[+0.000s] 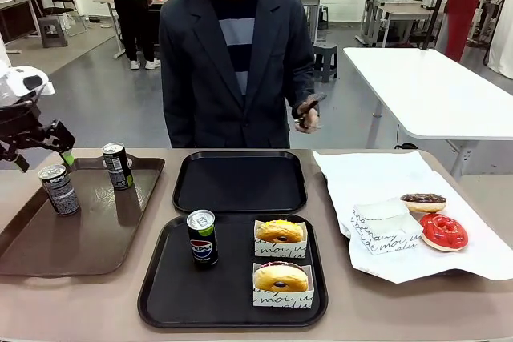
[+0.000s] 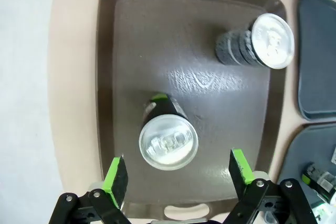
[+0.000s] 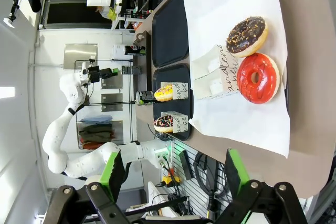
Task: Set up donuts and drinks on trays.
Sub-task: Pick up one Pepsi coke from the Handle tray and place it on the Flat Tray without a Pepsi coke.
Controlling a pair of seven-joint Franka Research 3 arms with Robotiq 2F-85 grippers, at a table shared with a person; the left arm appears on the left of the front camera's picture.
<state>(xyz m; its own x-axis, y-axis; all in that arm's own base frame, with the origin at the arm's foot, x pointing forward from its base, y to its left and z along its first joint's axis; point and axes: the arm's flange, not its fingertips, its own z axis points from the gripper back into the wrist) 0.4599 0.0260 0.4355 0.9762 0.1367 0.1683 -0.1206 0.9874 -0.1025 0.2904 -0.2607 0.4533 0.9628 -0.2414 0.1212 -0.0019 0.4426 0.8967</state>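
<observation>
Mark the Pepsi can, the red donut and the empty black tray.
Pepsi can (image 1: 202,244), front view, logo side.
Red donut (image 1: 456,235), front view, glaze right of hole.
Empty black tray (image 1: 240,183), front view, bare floor.

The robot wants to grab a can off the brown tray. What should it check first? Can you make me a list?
1. Left claw open wide: ok.
2. Can standing upright below the claw: ok.
3. Second can standing apart, out of the way: ok.
4. Claw low enough to grip: not ok, it hangs above the can's top.
5. Room for a can on the far black tray: ok.
6. Person's hand away from the brown tray: ok.
</observation>
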